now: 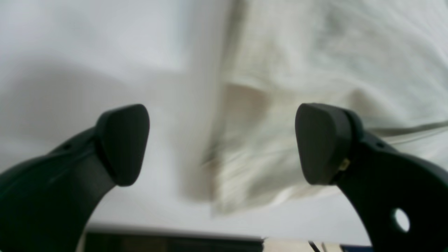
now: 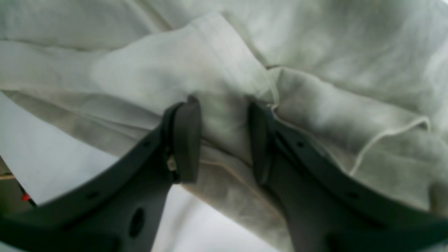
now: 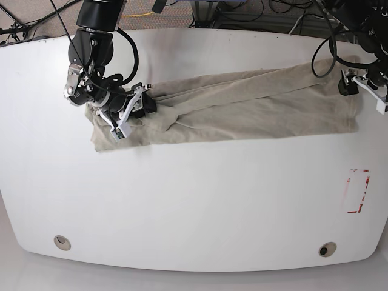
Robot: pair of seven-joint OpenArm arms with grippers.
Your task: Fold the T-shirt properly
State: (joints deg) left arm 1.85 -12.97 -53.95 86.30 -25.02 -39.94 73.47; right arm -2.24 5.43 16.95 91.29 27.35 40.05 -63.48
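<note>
The khaki-beige T-shirt (image 3: 242, 106) lies as a long, wrinkled band across the white table (image 3: 182, 200). In the base view my right gripper (image 3: 132, 114) is down on the band's left end. The right wrist view shows this gripper (image 2: 224, 136) shut on a raised fold of the T-shirt (image 2: 332, 52), with cloth squeezed between the two pads. My left gripper (image 3: 364, 91) hovers at the band's right end. In the left wrist view it (image 1: 222, 143) stands wide open above a blurred corner of the T-shirt (image 1: 315, 52), holding nothing.
A red-outlined rectangle (image 3: 357, 191) is marked on the table at the right. Two round holes (image 3: 61, 242) (image 3: 327, 249) sit near the front edge. Cables (image 3: 285, 12) run behind the back edge. The table's edge (image 1: 175, 232) shows below the left gripper.
</note>
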